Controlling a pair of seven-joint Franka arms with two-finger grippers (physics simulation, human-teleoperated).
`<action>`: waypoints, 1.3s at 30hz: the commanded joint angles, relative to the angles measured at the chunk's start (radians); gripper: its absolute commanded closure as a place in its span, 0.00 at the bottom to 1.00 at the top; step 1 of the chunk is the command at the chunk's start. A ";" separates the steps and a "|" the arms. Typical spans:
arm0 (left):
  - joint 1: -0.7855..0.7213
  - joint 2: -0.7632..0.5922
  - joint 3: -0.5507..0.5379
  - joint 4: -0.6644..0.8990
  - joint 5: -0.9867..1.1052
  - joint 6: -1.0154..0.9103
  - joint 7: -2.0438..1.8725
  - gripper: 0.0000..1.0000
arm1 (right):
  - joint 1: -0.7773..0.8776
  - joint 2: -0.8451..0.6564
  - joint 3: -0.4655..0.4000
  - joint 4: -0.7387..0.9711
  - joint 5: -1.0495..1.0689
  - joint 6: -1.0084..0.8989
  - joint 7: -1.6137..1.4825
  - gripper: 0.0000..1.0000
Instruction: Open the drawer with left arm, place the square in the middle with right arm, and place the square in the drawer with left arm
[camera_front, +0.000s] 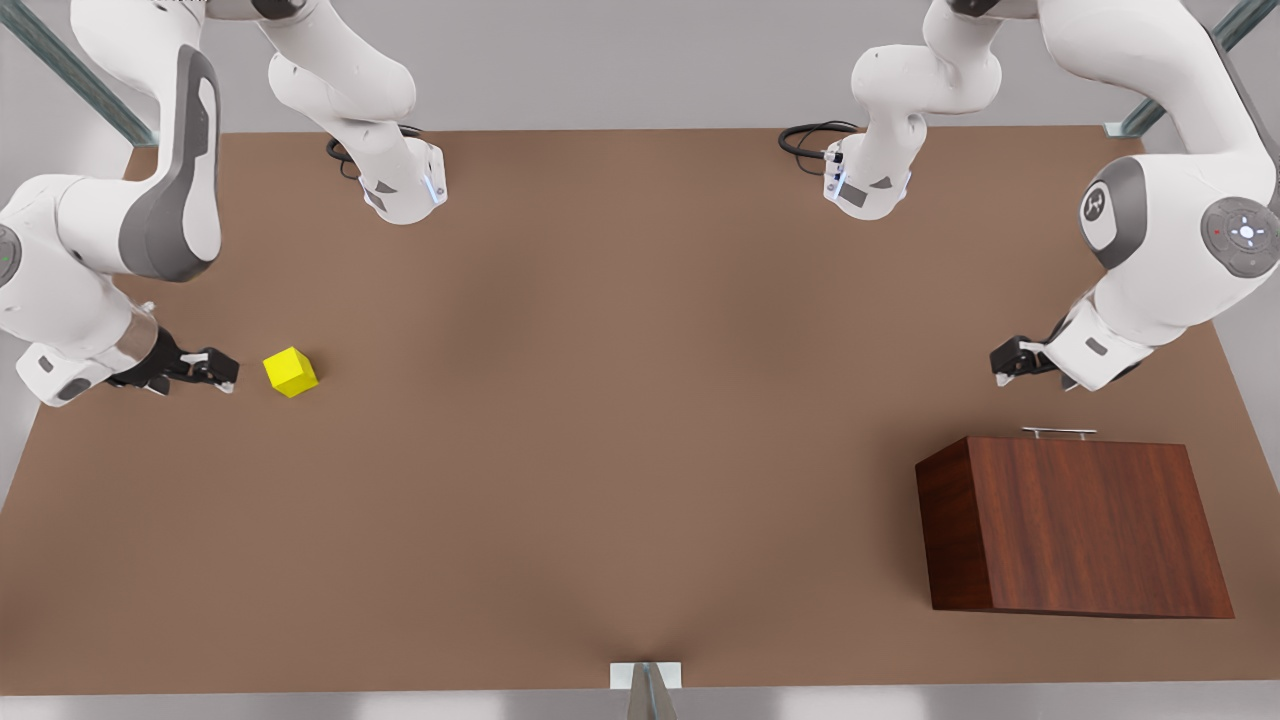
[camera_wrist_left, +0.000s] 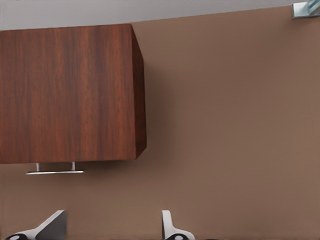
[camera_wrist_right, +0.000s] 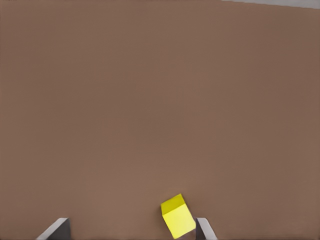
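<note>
Both arms reach low—left gripper (camera_front: 1003, 366) and right gripper (camera_front: 222, 373), fingers (camera_wrist_right: 56, 230) spread apart.

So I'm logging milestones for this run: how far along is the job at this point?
Nothing looks finished. The drawer sits closed in its cabinet, handle untouched. In hand: the left end effector, open, is above the table near that handle, and the right end effector, open, is beside the yellow square, not gripping it. Left: open the drawer, move the square to the table's middle, then into the drawer.
</note>
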 joint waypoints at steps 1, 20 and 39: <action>0.003 0.001 0.000 0.000 0.008 0.001 0.000 0.00 | 0.001 0.007 0.000 0.007 0.000 0.000 -0.001 0.00; 0.054 -0.167 0.150 -0.804 -0.176 0.888 -1.293 0.00 | -0.071 0.164 -0.129 -0.717 0.054 0.787 -0.711 0.00; 0.100 -0.010 0.172 -0.784 -0.206 1.063 -1.257 0.00 | -0.126 0.175 -0.136 -0.796 0.054 0.853 -0.756 0.30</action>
